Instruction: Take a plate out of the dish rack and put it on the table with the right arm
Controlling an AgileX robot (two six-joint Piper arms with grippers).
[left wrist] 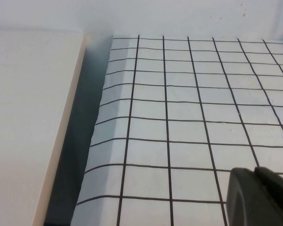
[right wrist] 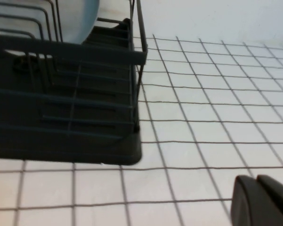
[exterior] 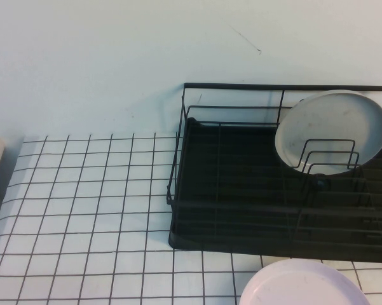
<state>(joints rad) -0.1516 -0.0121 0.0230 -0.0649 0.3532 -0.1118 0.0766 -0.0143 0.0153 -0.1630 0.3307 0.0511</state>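
Note:
The pale grey-blue plate (exterior: 334,130) stands upright, leaning in the slot loops at the back right of the black wire dish rack (exterior: 241,190). The rack sits on the gridded table (exterior: 82,210). Neither arm shows in the high view. In the right wrist view the plate (right wrist: 77,19) and the rack (right wrist: 66,117) lie apart from my right gripper (right wrist: 261,200), which hovers low over the table (right wrist: 216,94), shut and empty. My left gripper (left wrist: 256,195) is shut and empty over the table (left wrist: 179,117), far from the rack.
A pinkish-white plate (exterior: 302,286) lies flat on the table in front of the rack, at the near edge of the high view. A white board (left wrist: 28,117) borders the table's left side, with a dark gap between them.

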